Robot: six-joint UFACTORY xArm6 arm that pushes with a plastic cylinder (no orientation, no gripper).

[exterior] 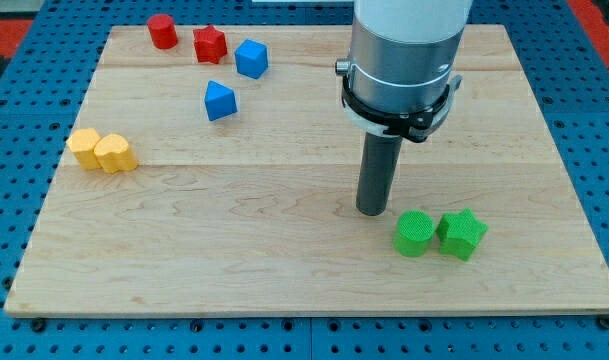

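Observation:
My tip (372, 211) rests on the wooden board (284, 250) right of centre. Just below and to its right stands a green cylinder (414, 234), a small gap away from the tip. A green star block (462, 233) sits against the cylinder's right side. A blue triangular block (220, 100) and a blue block with several sides (251, 58) lie toward the view's top left. A red cylinder (163, 31) and a red star (210, 44) stand near the top edge. Two yellow blocks (85, 147) (115, 153) touch each other at the left.
The arm's grey and white body (404, 60) rises above the rod and hides part of the board's top right. A blue perforated table (14, 150) surrounds the board on all sides.

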